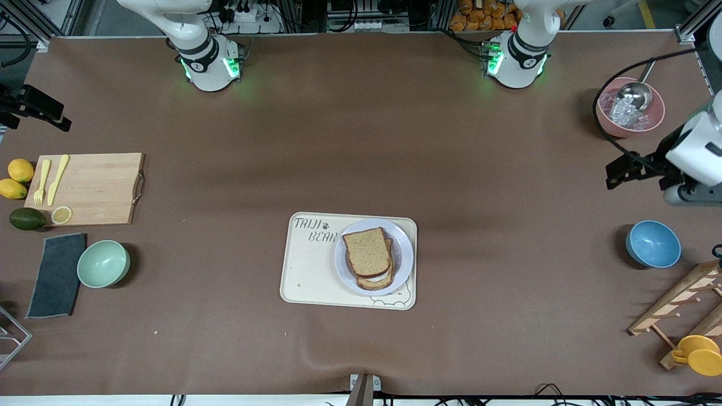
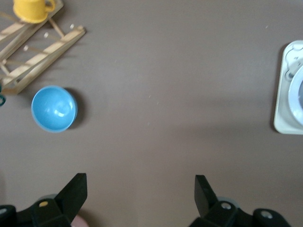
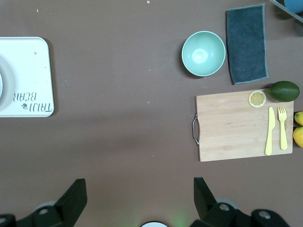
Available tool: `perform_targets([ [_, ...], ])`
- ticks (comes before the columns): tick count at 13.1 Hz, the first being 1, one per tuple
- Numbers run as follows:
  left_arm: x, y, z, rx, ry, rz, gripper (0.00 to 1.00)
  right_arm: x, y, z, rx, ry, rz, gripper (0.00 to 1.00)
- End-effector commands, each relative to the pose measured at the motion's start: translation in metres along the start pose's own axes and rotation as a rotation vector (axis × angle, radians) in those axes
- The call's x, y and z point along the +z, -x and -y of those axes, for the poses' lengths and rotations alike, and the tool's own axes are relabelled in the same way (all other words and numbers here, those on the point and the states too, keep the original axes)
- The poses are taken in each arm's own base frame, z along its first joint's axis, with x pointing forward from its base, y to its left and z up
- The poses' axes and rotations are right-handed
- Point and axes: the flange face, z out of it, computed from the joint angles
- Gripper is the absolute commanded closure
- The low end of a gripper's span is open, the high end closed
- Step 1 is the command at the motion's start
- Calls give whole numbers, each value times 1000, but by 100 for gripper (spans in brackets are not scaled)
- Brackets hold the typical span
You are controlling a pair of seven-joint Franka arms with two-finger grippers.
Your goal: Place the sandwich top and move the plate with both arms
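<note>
The sandwich top [image 1: 366,252], a plain brown bread slice, lies on a second slice with a strip of white showing between them. Both sit on the pale plate [image 1: 404,248], which stands on the cream bear-printed tray [image 1: 307,270] at mid-table. My left gripper [image 2: 141,189] is open and empty, high over bare table near a pink bowl and a blue bowl [image 2: 54,108]. My right gripper [image 3: 140,191] is open and empty, high over the table near its own base. Neither gripper is near the plate.
A cutting board [image 1: 93,189] with yellow cutlery, lemons, an avocado, a mint bowl [image 1: 104,263] and a grey cloth lie at the right arm's end. A pink bowl [image 1: 630,107], the blue bowl [image 1: 653,243], a wooden rack [image 1: 685,304] and white-black equipment [image 1: 691,155] are at the left arm's end.
</note>
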Motion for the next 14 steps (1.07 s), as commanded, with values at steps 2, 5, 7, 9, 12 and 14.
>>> perform_targets([
  [2, -9, 47, 1, -20, -1, 33, 0, -3, 2, 1, -4, 1, -2, 0],
  [5, -2, 29, -2, -22, 27, 46, 0, -4, 2, 0, 4, 0, -6, 0],
  [7, -8, 16, 8, -38, 45, 61, 0, -3, 1, 3, 1, -2, -9, 0],
  [9, -11, 12, 8, -35, 49, 61, 0, -3, 1, 3, 1, -2, -9, 0],
  [12, -17, 5, 12, -44, 37, 42, 0, -3, 1, 2, 4, 0, -8, 0],
  [14, -22, 6, 29, -72, 57, 28, 0, -3, 1, 2, 4, 0, -6, 0],
])
